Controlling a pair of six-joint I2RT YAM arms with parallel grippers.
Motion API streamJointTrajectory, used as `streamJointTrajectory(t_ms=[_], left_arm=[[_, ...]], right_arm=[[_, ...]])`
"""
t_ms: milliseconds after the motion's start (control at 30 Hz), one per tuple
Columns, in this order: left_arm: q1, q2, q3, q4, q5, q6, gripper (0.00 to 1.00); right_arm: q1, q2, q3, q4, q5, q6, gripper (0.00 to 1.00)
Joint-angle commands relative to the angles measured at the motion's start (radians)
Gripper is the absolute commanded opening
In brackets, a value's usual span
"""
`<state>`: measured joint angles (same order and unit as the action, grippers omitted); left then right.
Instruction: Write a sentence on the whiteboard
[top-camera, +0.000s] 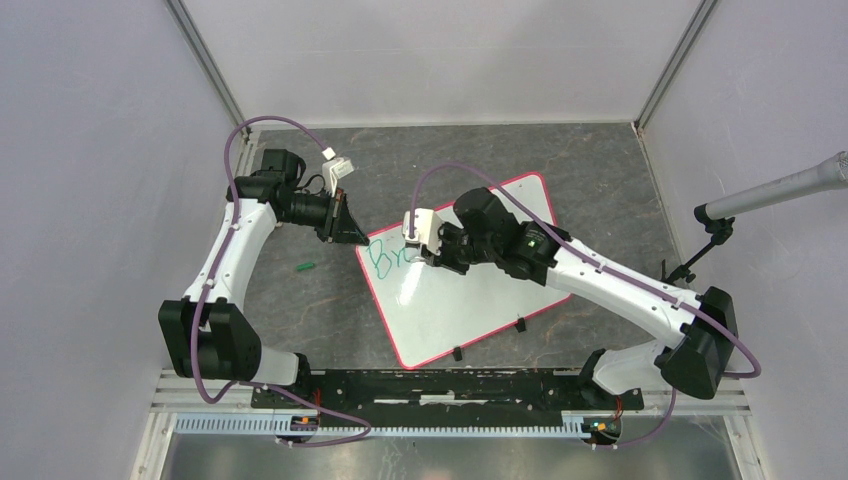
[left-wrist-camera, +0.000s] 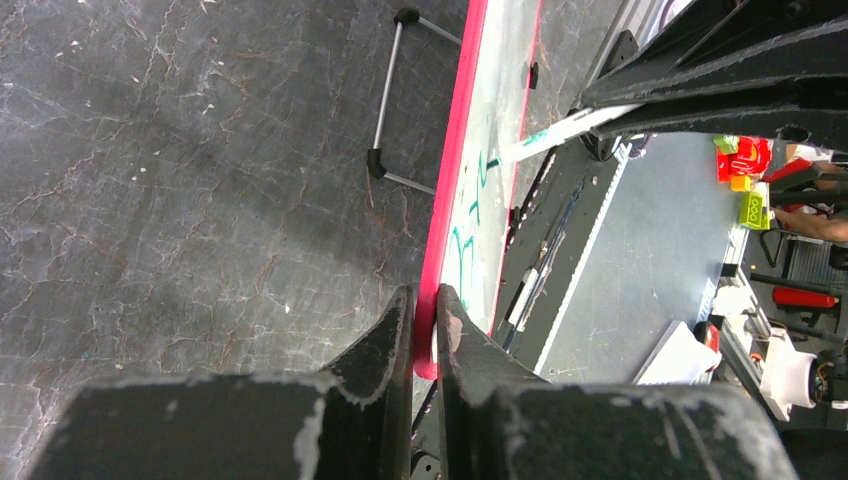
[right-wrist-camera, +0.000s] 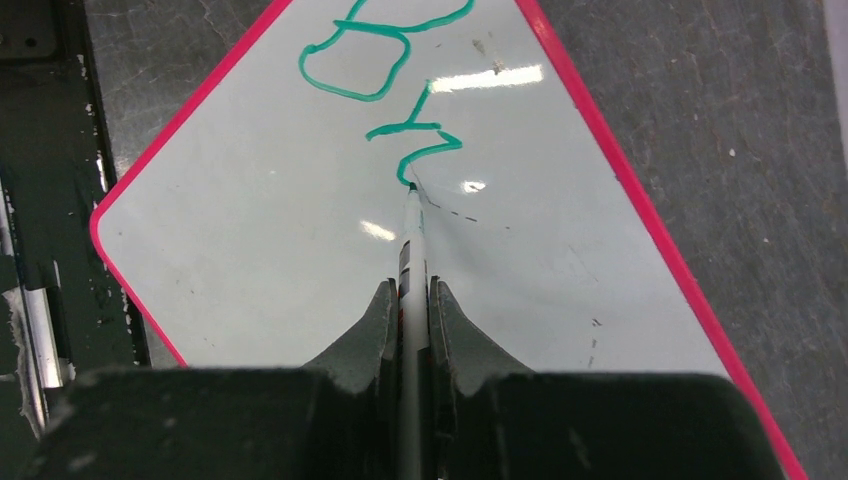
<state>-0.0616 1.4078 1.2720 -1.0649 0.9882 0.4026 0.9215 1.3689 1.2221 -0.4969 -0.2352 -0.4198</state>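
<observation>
The whiteboard (top-camera: 470, 300) lies tilted on the dark table, glossy white with a red-pink rim (left-wrist-camera: 452, 170). My left gripper (left-wrist-camera: 427, 300) is shut on that rim at the board's far-left corner, one finger on each face. My right gripper (right-wrist-camera: 411, 290) is shut on a white marker (right-wrist-camera: 410, 225) and hovers over the board's upper left (top-camera: 432, 252). The marker's tip touches the board at the end of the sentence's green lettering (right-wrist-camera: 385, 75), which begins "By" and sits near the left corner (top-camera: 385, 258).
A small green cap (top-camera: 305, 266) lies on the table left of the board. A wire stand leg (left-wrist-camera: 385, 100) shows behind the board. Two black clips (top-camera: 520, 325) sit at its near edge. A grey pole reaches in from the right.
</observation>
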Motion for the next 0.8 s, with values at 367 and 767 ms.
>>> streamJointTrajectory(t_ms=[367,767], left_arm=[[-0.026,-0.001,0.012,-0.017,0.022,0.046,0.02],[-0.026,-0.006,0.011,-0.017,0.018,0.045,0.02]], right_arm=[[0.0,0.027,0.138,0.024,0.02,0.004,0.0],[-0.002,0.071,0.134,0.044,0.065,0.018,0.0]])
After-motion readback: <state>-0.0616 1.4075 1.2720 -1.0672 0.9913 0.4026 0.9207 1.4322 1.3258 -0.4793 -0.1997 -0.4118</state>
